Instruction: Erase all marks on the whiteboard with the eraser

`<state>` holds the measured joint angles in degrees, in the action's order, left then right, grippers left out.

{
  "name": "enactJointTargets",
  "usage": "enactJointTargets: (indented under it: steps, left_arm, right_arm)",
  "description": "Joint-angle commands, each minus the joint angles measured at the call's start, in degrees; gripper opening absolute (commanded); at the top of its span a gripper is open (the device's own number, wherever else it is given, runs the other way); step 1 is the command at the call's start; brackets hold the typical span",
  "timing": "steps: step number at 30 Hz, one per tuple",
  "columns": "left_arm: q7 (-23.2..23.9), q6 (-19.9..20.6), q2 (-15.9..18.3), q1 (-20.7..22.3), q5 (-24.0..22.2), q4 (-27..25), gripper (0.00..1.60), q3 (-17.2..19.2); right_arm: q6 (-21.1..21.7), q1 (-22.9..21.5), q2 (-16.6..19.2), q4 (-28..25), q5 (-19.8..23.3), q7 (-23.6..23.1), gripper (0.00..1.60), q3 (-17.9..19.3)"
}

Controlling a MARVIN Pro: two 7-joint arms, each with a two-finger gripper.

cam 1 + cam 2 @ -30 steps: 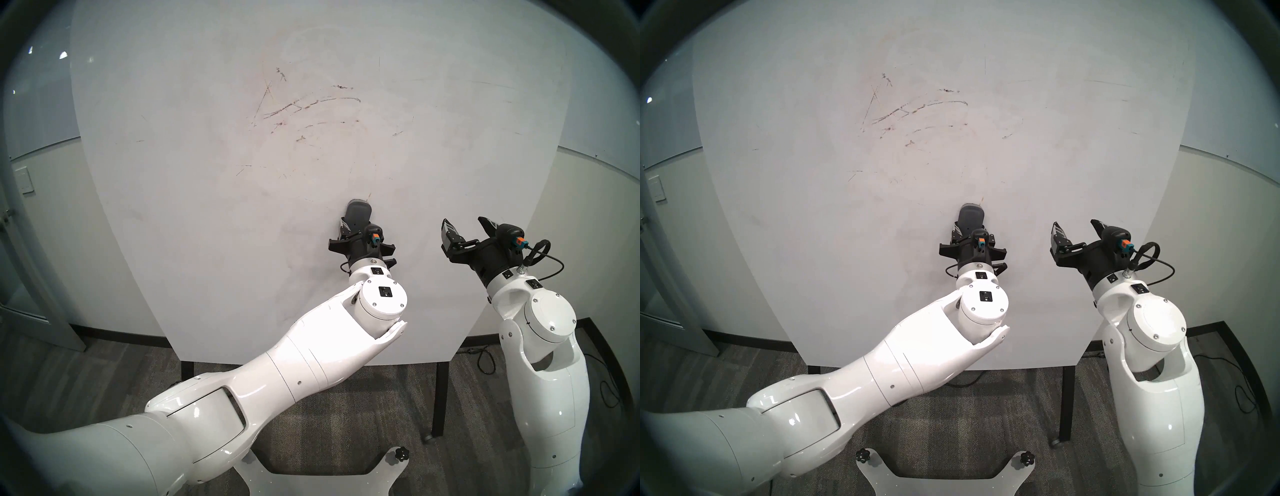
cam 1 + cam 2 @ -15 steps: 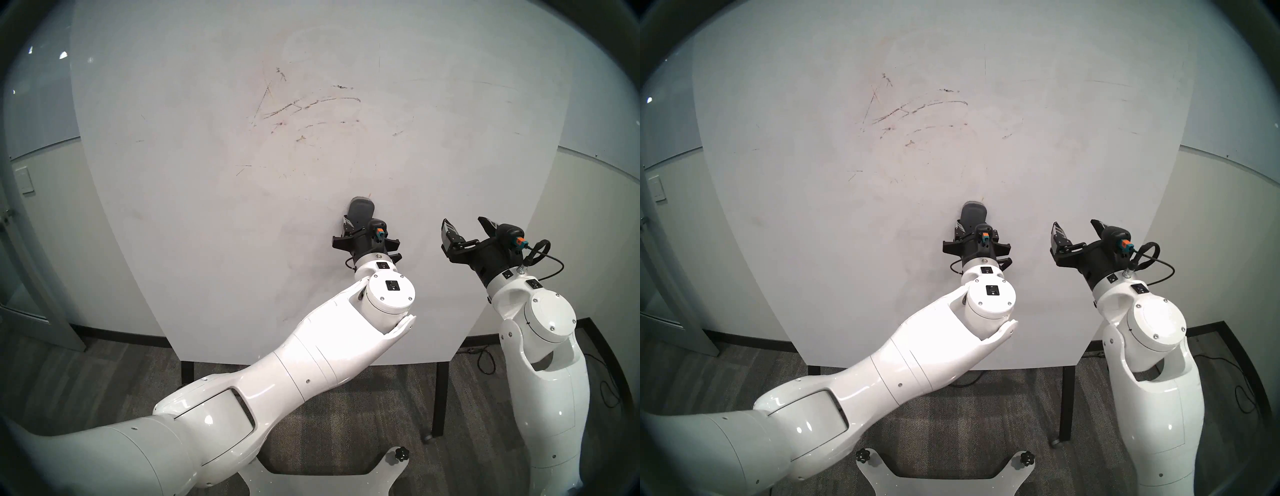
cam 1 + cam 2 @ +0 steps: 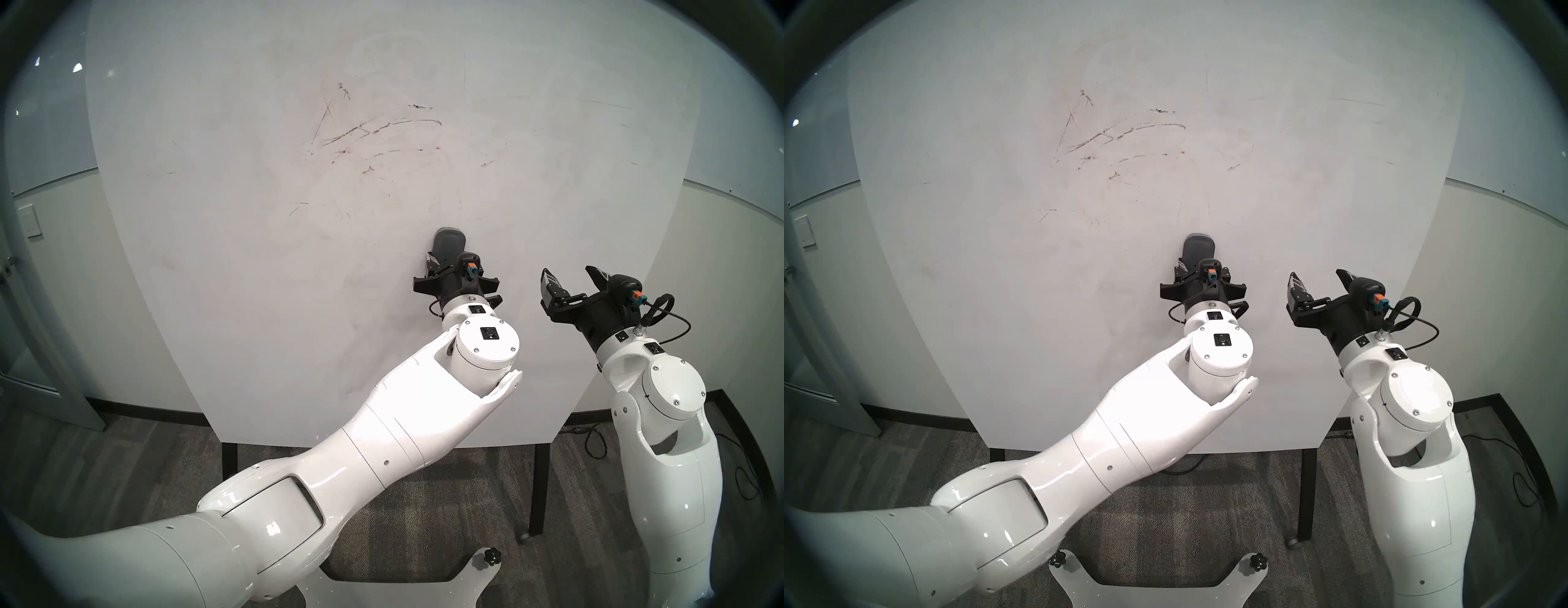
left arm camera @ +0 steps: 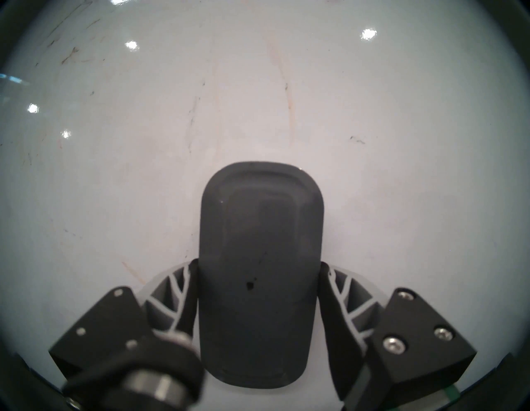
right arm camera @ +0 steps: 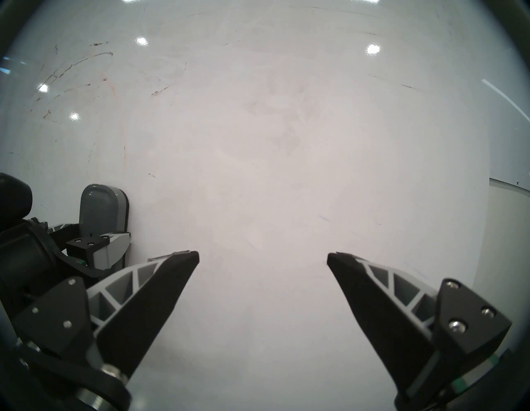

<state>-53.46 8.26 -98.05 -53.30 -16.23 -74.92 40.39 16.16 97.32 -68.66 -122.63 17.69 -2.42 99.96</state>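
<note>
Left gripper (image 4: 259, 290) was clamped on the eraser (image 4: 259, 258), 1 finger on each long side, gripping its lower half. The eraser stood upright with its pad face flat against the whiteboard (image 3: 254, 276); the right wrist view showed the dark felt edge touching the panel.

Step in hand, as I judged it: an upward wipe. To do it well I needed even pressure, the pad flat rather than tipped on a corner, and overlapping passes.

The worst marks (image 3: 373, 131), scratchy dark streaks, sat well above my claw and slightly to its left. A faint orange line (image 4: 288, 97) ran just above the eraser's top edge. More thin streaks (image 3: 602, 104) lay up and to the right.

Right gripper (image 5: 262, 259) hung with its 2 fingers wide apart, empty, just beside my left claw, tips near the board; contact couldn't be told.
</note>
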Motion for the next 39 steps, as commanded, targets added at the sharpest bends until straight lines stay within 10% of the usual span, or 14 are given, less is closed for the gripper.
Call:
enactJointTargets:
  steps: [1,39]
  left_arm:
    - [2.1,0.0,-2.5,6.7,3.1,-3.3,0.0,3.0]
    - [8.1,0.8,-7.7,10.9,9.4,-2.2,0.0,7.3]
  right_arm:
    - [-0.4,-0.5,0.1,-1.1,0.0,-0.1,1.6,-0.1]
    - [-0.4,-0.5,0.1,-1.2,0.0,-0.1,1.6,-0.1]
